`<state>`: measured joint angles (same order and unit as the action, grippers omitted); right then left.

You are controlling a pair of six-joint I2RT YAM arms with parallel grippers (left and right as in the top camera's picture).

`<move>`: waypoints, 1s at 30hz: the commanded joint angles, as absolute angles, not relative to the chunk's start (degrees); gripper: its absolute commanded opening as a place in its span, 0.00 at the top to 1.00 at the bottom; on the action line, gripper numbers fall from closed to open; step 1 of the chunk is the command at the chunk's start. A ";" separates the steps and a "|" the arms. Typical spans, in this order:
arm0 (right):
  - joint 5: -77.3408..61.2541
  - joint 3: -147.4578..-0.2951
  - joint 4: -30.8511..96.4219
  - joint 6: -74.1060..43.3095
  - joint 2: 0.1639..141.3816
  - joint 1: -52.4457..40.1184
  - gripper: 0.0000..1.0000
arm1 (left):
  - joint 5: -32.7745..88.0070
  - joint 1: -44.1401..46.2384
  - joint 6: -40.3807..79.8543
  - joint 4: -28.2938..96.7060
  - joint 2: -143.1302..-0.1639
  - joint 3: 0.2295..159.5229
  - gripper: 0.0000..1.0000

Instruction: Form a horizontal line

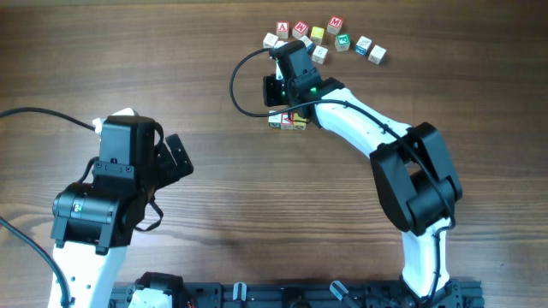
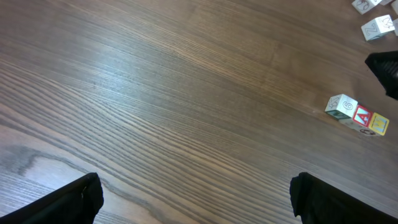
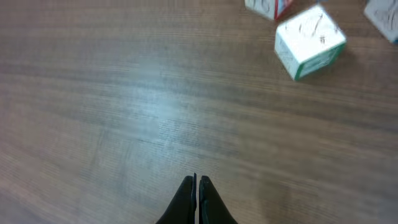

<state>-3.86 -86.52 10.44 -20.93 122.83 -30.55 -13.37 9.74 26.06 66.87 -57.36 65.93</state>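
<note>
Three small letter cubes sit touching in a short row: a pale one with green marks, a pale one with a red letter and a yellow one. From overhead this row lies partly under my right arm. My right gripper is shut and empty, reaching past the row toward the loose cubes at the far edge. My left gripper hangs wide open over bare wood, well to the left of the row and holding nothing.
Several loose letter cubes are scattered at the far edge of the table. One pale cube with green sides lies just ahead and right of my right fingertips. A black cable loops left of the right wrist.
</note>
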 commanded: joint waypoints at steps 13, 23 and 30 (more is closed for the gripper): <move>-5.58 -95.57 26.28 -23.64 126.28 -29.78 0.95 | -13.06 9.47 26.61 66.74 -57.17 65.89 0.00; -8.10 -95.13 30.72 -23.99 126.30 -29.78 0.96 | -13.06 9.47 26.61 66.74 -57.17 65.89 0.00; -8.62 -95.13 28.42 -23.99 128.07 -29.78 0.95 | -13.06 9.47 26.61 66.74 -57.17 65.89 0.00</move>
<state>-7.92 -94.87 29.23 -23.31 126.69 -29.74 -13.39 9.74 26.06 66.85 -57.36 65.93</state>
